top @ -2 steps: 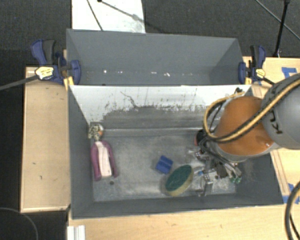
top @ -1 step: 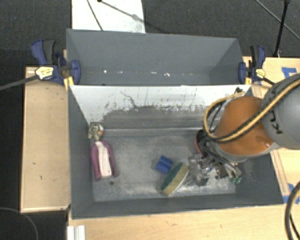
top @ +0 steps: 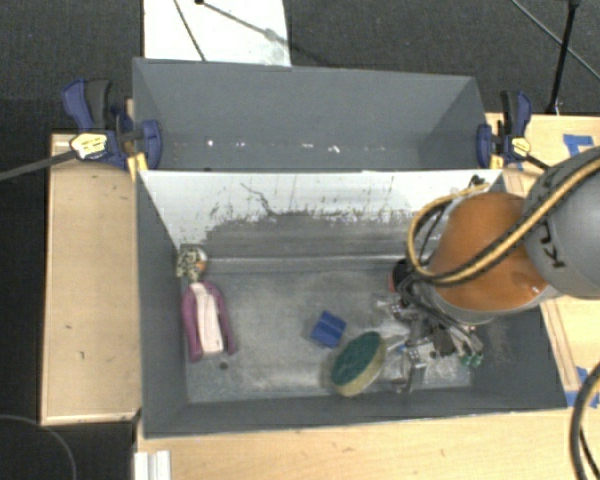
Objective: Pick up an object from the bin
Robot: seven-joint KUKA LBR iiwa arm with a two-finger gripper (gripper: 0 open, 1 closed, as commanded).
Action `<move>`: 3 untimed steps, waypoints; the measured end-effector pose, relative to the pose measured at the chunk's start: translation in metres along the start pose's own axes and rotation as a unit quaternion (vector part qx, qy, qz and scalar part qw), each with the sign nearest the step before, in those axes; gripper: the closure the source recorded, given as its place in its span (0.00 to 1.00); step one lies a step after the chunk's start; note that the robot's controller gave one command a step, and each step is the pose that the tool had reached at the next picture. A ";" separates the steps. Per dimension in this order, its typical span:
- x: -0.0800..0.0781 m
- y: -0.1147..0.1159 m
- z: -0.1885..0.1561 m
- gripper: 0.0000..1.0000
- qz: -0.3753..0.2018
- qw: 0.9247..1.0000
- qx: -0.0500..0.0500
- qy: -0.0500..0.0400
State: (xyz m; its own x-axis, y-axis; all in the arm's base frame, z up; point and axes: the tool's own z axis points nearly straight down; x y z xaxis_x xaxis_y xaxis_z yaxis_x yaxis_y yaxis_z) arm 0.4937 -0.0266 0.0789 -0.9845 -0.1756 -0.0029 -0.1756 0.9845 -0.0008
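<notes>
Green disc (top: 357, 361) (tan-rimmed) just beside fingers (top: 412, 366).

End effector (top: 416, 356) half hidden beneath orange cover (top: 485, 258)

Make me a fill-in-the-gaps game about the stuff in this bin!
1. The small block on the bin floor is coloured ____.
2. The thing lying closest to the tool is a round disc with a ____ top.
3. The pink and purple thing lies on the view's ____ side of the bin.

Missing words: blue; green; left.
</notes>
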 end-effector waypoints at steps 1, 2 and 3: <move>0.000 0.067 0.008 0.00 0.116 0.993 -0.001 -0.001; 0.001 0.066 0.009 1.00 0.115 0.993 -0.001 0.000; -0.022 0.050 -0.143 1.00 0.046 0.999 0.000 -0.004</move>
